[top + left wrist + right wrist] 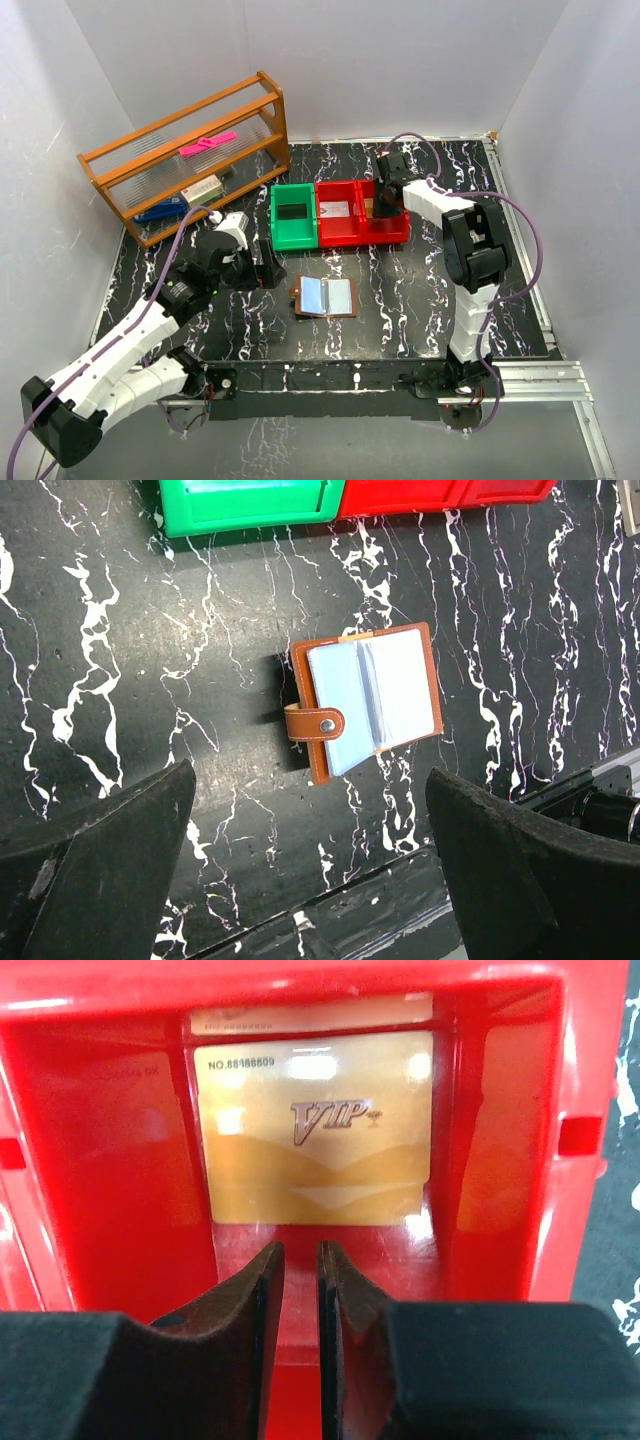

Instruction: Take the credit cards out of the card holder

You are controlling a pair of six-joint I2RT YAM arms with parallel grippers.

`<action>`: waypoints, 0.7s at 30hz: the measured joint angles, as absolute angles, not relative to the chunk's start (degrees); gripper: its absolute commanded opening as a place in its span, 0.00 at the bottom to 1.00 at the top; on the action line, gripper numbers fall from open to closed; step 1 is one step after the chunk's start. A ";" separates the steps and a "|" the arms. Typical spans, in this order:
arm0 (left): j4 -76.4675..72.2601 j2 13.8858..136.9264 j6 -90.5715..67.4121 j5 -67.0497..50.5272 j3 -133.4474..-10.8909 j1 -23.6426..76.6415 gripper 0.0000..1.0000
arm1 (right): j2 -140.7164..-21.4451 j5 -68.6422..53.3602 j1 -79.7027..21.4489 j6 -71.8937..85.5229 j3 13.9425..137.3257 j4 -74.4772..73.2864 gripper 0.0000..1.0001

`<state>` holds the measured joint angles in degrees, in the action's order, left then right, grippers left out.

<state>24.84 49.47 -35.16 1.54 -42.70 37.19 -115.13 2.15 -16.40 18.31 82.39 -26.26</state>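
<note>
Behind the open card holder (365, 700), right jaws nearly closed, empty, over a gold card (315, 1140); left jaws spread wide.

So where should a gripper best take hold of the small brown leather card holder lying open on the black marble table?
Probably the brown leather card holder by its snap strap edge, from above: it lies flat and open, and the strap sticks out past the rim.

The black marbled table (400, 290) carries the open card holder (325, 297), green bin (293, 216), red bins (362, 212) and wooden rack (190, 155).
</note>
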 measured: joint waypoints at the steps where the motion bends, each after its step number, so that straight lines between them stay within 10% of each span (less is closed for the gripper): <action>1: 24.97 49.25 -35.14 1.65 -42.70 37.19 0.99 | -115.59 2.57 -16.51 18.13 82.89 -26.24 0.19; 21: 25.85 49.01 -35.14 2.22 -42.70 37.19 0.99 | -118.17 11.05 -19.22 18.90 82.72 -21.10 0.26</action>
<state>25.85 49.01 -35.14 2.22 -42.70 37.19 -118.17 11.05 -19.22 18.90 82.72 -21.10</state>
